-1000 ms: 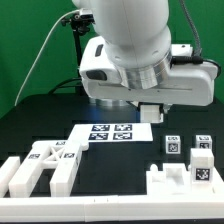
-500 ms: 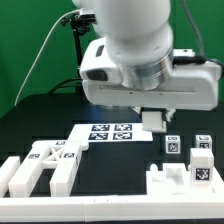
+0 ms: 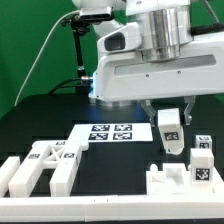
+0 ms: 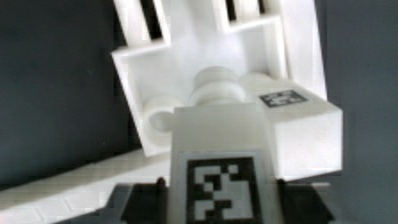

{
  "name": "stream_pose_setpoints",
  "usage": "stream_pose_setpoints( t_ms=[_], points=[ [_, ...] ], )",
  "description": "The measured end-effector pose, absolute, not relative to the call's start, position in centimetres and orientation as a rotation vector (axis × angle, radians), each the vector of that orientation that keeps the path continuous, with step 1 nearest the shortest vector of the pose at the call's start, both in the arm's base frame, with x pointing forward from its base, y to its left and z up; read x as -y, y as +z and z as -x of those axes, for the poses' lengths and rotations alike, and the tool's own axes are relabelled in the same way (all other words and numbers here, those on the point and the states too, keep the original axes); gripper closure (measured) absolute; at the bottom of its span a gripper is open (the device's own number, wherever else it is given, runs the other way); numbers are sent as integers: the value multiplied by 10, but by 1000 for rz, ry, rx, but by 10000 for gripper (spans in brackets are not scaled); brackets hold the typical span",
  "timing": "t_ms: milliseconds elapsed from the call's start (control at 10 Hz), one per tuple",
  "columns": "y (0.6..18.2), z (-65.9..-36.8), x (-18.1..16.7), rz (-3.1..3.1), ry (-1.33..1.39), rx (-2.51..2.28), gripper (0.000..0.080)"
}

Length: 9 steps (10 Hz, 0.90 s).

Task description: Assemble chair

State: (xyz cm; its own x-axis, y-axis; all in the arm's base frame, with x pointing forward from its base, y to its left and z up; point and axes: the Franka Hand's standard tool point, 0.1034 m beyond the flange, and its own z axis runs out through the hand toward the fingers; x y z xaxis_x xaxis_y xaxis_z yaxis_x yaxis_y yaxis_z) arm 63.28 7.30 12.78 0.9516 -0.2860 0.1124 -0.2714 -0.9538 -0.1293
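We are holding a tagged white leg bar (image 3: 170,130) clear of the black tabletop (image 3: 40,115); a second ago it was just as high, near the marker board (image 3: 108,132). Our fingers (image 4: 135,202) are clamping it from both sides. It is hanging above the blocky chair part (image 3: 168,180), so we are probably fitting it there next.

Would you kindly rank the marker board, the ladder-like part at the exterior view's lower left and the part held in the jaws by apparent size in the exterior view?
1. the ladder-like part, nearest the camera, so its lead is unsure.
2. the marker board, close to it in spread.
3. the held part, clearly smallest.
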Motion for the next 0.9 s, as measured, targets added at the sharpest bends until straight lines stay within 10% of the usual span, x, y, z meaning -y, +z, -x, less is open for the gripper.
stream_pose_setpoints(
  t_ms=[900],
  points=[
    [104,-635,-51,2969,-909,-324,512]
  ],
)
